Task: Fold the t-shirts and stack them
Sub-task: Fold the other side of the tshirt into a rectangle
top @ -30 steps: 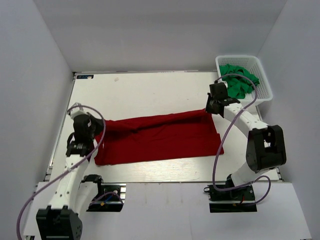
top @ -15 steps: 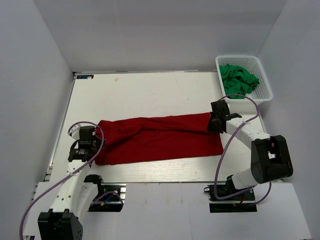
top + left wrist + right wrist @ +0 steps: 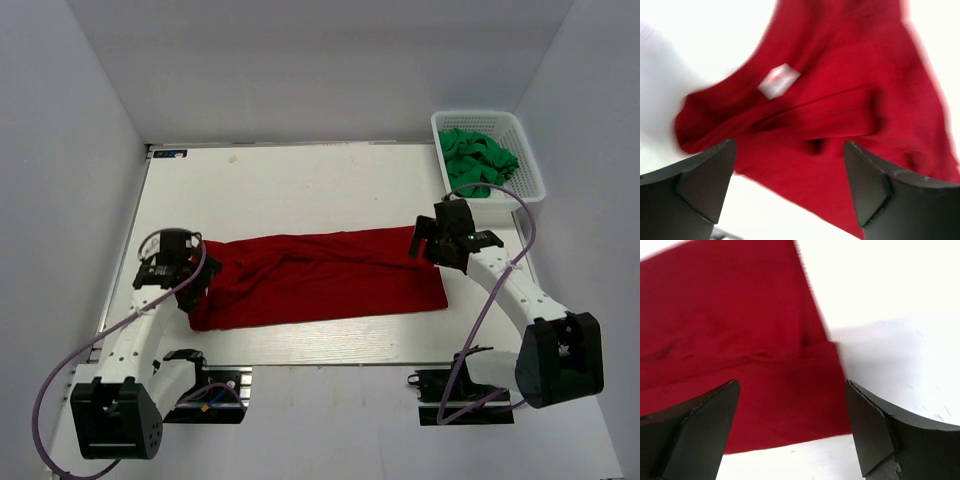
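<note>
Though flat on table (image 3: pixel 300 190), deep red t-shirt (image 3: pixel 320 275) creased lengthwise.

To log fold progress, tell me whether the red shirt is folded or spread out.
Partly folded: the red t-shirt lies as a long band on the table, one layer's edge stepped over another.

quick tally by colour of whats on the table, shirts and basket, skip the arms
red t-shirt: 1
green cloth heap: 1 (how many shirts are in it cannot be told)
white basket: 1
total: 3
</note>
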`<state>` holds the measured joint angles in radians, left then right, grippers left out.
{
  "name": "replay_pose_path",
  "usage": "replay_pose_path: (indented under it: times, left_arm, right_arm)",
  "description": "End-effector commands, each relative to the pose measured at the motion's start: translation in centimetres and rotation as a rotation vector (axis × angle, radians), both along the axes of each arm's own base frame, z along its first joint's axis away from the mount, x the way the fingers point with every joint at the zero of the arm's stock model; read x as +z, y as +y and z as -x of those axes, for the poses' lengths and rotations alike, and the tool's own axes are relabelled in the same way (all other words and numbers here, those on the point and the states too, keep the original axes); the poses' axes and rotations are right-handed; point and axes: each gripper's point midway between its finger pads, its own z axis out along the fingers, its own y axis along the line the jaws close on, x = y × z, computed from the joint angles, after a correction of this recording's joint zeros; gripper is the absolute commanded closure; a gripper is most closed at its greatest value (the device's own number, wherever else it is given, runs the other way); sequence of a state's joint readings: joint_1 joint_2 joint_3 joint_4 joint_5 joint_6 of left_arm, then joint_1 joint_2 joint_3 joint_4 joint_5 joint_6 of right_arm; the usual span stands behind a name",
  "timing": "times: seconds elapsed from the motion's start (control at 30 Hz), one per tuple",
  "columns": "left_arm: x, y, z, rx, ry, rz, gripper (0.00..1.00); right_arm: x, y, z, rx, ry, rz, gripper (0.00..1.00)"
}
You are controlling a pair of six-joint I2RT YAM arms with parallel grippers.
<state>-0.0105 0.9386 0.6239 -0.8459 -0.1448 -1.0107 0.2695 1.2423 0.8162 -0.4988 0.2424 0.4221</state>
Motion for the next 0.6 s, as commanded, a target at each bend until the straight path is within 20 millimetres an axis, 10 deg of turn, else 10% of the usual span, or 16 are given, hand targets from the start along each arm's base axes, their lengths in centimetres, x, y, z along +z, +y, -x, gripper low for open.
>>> replay_pose_path:
  times: [0.0, 0.2, 0.57]
  left_arm:
    - [4.4, -0.4, -5.2, -0.127, -0.190, -0.039, 0.01]
    - [4.5, -6.2, -10.3, -0.556, -0.322, 0.083, 0.01]
    - [0.9, -9.4, -12.0, -0.682, -0.260, 0.102, 0.37]
  right_arm:
    - [2.8, 3.5, -2.3, 0.183, -0.096, -0.108, 0.10]
    - [3.3, 8.9, -4.8, 0.346, -0.132, -0.292, 0.10]
    - [1.5, 8.6, -3.8, 0.315, -0.059, -0.293, 0.10]
